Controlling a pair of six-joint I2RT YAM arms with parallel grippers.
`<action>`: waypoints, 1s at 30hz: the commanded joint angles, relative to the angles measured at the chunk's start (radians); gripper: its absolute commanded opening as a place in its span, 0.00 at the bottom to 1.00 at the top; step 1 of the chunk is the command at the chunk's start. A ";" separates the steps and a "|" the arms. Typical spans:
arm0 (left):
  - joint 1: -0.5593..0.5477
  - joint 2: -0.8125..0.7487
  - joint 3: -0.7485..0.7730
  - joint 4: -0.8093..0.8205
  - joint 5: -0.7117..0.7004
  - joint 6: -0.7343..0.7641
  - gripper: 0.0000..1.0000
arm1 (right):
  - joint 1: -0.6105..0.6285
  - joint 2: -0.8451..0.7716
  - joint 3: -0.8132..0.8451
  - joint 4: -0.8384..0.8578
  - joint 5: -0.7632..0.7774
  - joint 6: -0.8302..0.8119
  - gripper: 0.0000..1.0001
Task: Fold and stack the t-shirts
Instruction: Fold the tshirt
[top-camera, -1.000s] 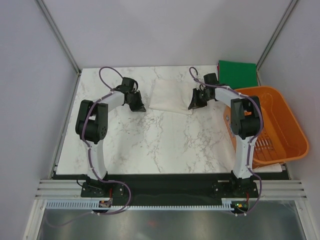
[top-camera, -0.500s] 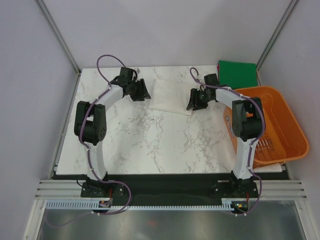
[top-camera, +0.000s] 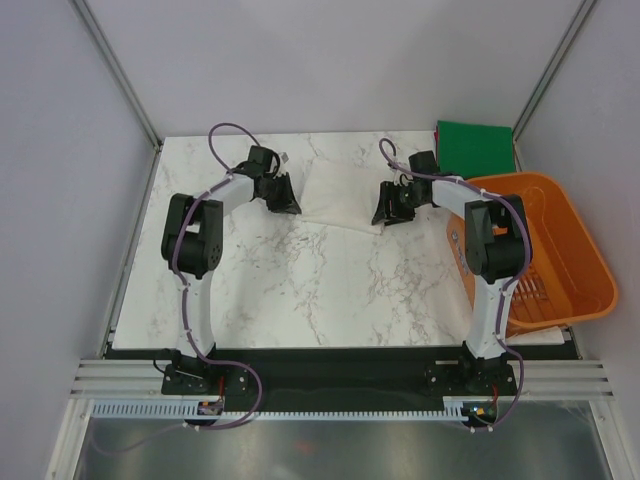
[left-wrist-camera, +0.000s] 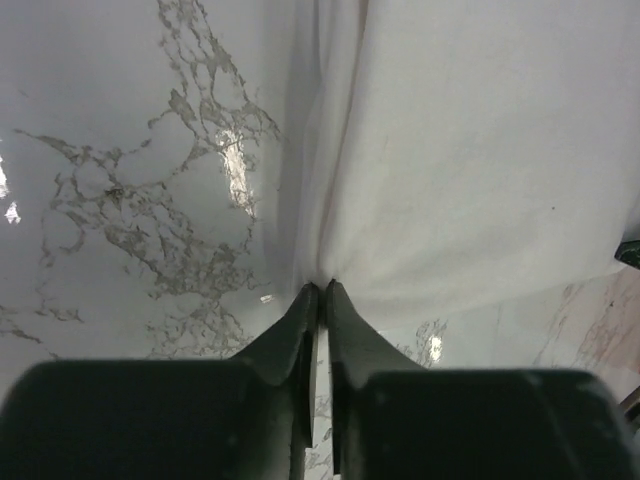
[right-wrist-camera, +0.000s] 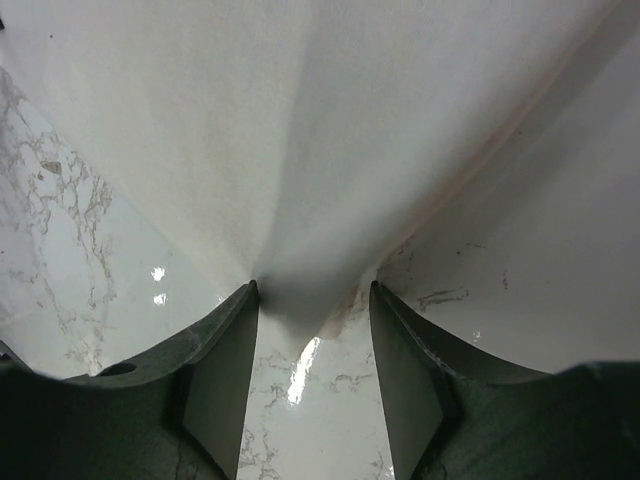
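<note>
The white t-shirt lies folded at the back middle of the table; its red print is hidden. My left gripper is at its left edge. In the left wrist view the gripper is shut, and the cloth puckers where the tips pinch its edge. My right gripper is at the shirt's right front corner. In the right wrist view it is open, with a pulled-up point of the cloth between the fingers. The dark green t-shirt lies folded square at the back right corner.
The orange slatted basket stands off the table's right edge, beside my right arm. The marble table top stretches in front of the white shirt. Grey walls close in the back and both sides.
My left gripper has moved right, from beside the white shirt onto its left edge. My right gripper has stayed at the shirt's right corner.
</note>
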 joint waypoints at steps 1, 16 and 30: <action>-0.008 0.020 0.024 0.004 0.001 0.027 0.05 | -0.008 -0.014 -0.035 0.030 -0.054 -0.018 0.56; 0.028 -0.207 -0.246 -0.099 -0.217 -0.096 0.02 | 0.049 -0.185 -0.380 0.305 -0.051 0.181 0.00; 0.030 -0.345 -0.263 -0.206 -0.300 -0.090 0.29 | 0.053 -0.376 -0.518 0.268 0.029 0.247 0.40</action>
